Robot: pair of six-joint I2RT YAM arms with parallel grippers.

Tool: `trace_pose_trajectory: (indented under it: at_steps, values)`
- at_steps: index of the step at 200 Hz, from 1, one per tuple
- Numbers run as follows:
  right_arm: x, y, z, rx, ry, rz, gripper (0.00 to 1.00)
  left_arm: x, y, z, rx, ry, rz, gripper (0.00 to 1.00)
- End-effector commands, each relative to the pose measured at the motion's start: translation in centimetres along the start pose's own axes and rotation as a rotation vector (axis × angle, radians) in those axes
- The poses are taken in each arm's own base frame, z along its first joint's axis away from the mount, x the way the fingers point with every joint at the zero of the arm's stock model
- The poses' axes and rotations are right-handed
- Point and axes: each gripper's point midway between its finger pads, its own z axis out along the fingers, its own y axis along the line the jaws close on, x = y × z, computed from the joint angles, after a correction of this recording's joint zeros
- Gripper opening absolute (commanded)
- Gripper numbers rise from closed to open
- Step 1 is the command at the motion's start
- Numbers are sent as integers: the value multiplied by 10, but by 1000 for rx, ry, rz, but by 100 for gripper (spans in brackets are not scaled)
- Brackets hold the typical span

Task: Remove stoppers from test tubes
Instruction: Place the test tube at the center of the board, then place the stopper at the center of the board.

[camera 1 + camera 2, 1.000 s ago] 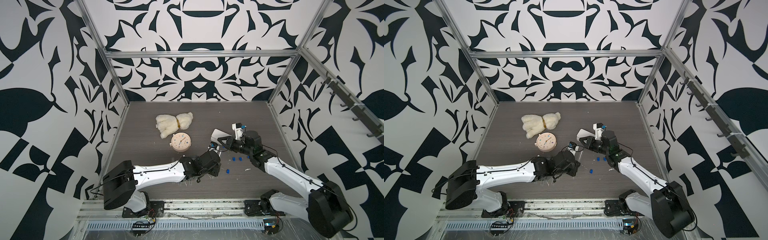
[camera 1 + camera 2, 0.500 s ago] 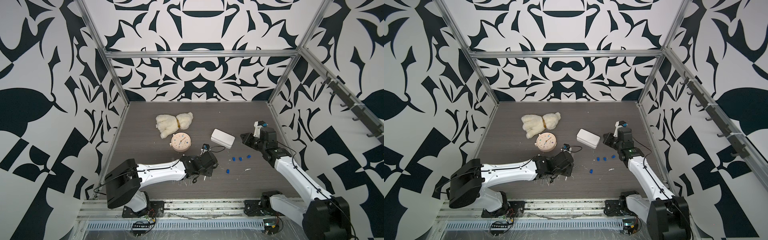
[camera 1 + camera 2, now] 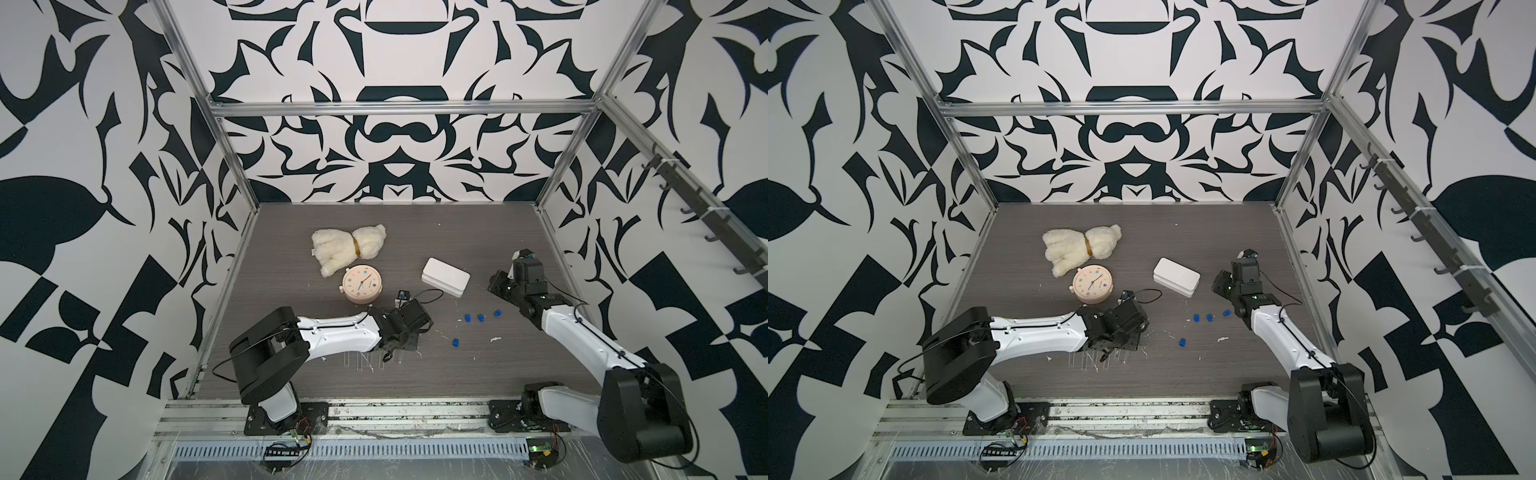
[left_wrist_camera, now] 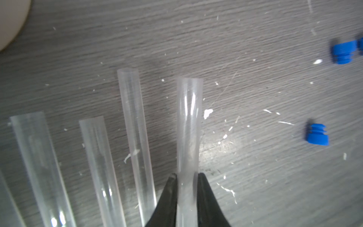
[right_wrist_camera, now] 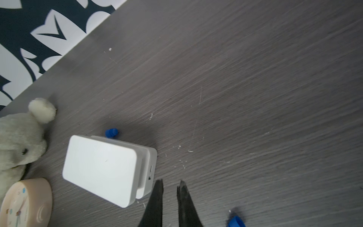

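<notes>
In the left wrist view my left gripper (image 4: 186,176) is shut on a clear test tube (image 4: 189,121) with an open, uncapped mouth, low over the table. Four more uncapped test tubes (image 4: 133,125) lie beside it in a loose row; in both top views they show faintly near the front (image 3: 361,359). Blue stoppers (image 3: 467,318) lie loose on the table between the arms, and three show in the left wrist view (image 4: 317,134). My right gripper (image 5: 170,183) hovers next to the white box, its fingers nearly together with nothing between them. One more stopper (image 5: 112,132) lies behind the box.
A white box (image 3: 445,276) sits mid-table, with a round beige clock (image 3: 360,284) and a cream plush toy (image 3: 347,249) to its left. White flecks dot the dark wood table (image 3: 478,232). Patterned walls close in the sides and back.
The two grippers, together near the white box a second ago, have parted. My right arm swung back to the right, and my left carried the tube toward the front row of tubes.
</notes>
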Motion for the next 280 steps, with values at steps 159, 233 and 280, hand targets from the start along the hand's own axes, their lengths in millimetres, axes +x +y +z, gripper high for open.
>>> trace_pose_trajectory:
  at_steps: [159, 233, 280]
  values:
    - [1, -32, 47, 128, -64, 11, 10, -24, -12, -31, 79, -72, 17, 41]
    - [13, -44, 64, 196, -13, 26, 23, -31, -1, -56, 81, -151, 8, 44]
    - [-2, -32, 54, 177, -28, 40, 33, -39, 9, -73, 54, -203, 20, 45]
